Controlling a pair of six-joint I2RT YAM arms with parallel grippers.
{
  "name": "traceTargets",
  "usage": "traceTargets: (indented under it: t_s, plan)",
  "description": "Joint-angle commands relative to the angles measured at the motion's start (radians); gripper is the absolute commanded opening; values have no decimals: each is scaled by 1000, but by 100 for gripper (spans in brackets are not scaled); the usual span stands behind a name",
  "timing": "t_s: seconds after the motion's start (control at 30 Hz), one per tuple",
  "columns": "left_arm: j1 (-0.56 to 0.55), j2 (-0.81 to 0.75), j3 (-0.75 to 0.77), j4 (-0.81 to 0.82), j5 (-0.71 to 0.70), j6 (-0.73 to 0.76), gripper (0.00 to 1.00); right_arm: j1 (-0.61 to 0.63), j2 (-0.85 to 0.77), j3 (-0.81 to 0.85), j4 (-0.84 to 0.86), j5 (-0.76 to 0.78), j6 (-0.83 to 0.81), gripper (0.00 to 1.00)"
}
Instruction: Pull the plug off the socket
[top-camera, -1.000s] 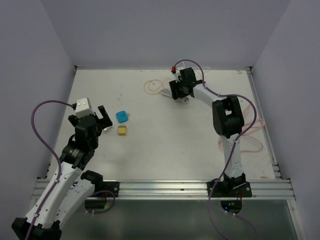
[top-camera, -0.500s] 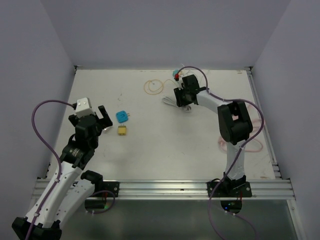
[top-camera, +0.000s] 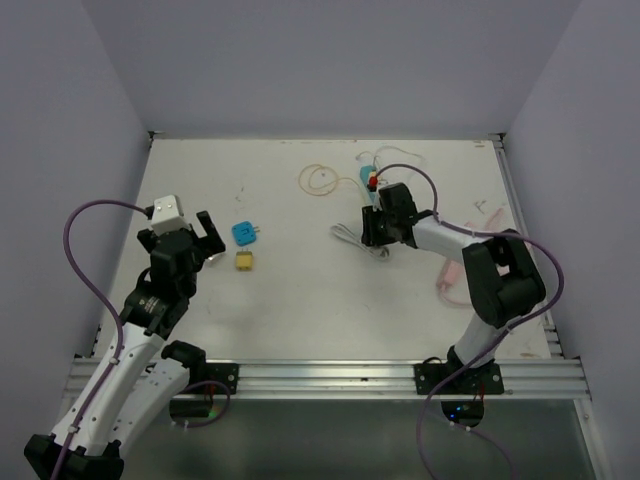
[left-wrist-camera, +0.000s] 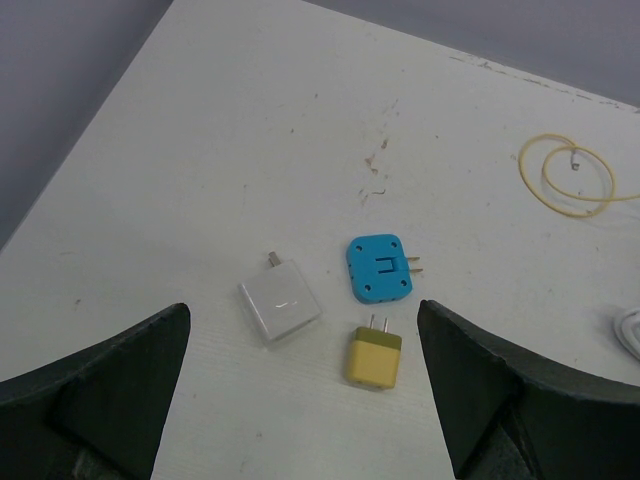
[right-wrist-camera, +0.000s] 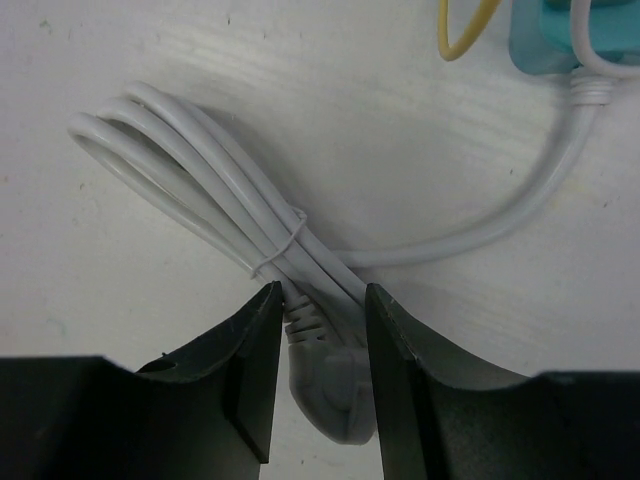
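Note:
My right gripper (top-camera: 374, 232) is shut on the grey-white plug (right-wrist-camera: 327, 378) at the end of a tied white cable bundle (right-wrist-camera: 200, 190); the plug sits between both fingers. The bundle (top-camera: 348, 238) trails left of the gripper on the table. A loose length of the cable curves up to a teal socket block (right-wrist-camera: 545, 42), which lies just beyond the gripper (top-camera: 362, 178). My left gripper (top-camera: 205, 238) is open and empty, hovering at the left (left-wrist-camera: 303, 312).
Below the left gripper lie a white adapter (left-wrist-camera: 281, 308), a blue adapter (left-wrist-camera: 379, 269) and a yellow adapter (left-wrist-camera: 373, 358). A yellow looped band (top-camera: 320, 180) lies at the back. Pink cable (top-camera: 455, 276) lies by the right arm. Walls enclose the table.
My right gripper has moved nearer and to the right, dragging the white cable and the teal socket block with it. The left arm has not moved.

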Motion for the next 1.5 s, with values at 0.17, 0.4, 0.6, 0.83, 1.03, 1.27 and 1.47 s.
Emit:
traceTargets:
  t_s: [0.17,0.4,0.6,0.83,1.03,1.27,1.47]
  plan:
    - [13,-13,0,40,-7,23,100,48,-186,-291,-187,-72,156,41]
    - [15,-8,-2,37,-4,21,100,60,-448,-395,-340,-45,162,44]
    - [16,-5,0,39,1,20,100,63,-579,-334,-393,-45,177,50]
    - [18,-11,0,33,-2,20,100,80,-512,-216,-316,-42,216,51]
    - [18,-8,-3,33,-1,20,99,193,-380,-138,-235,52,251,51]
    - [18,-5,-3,31,2,20,100,328,-234,-115,-212,96,274,50]
    - [18,-2,-5,33,4,20,100,417,-236,-148,-311,76,271,50]
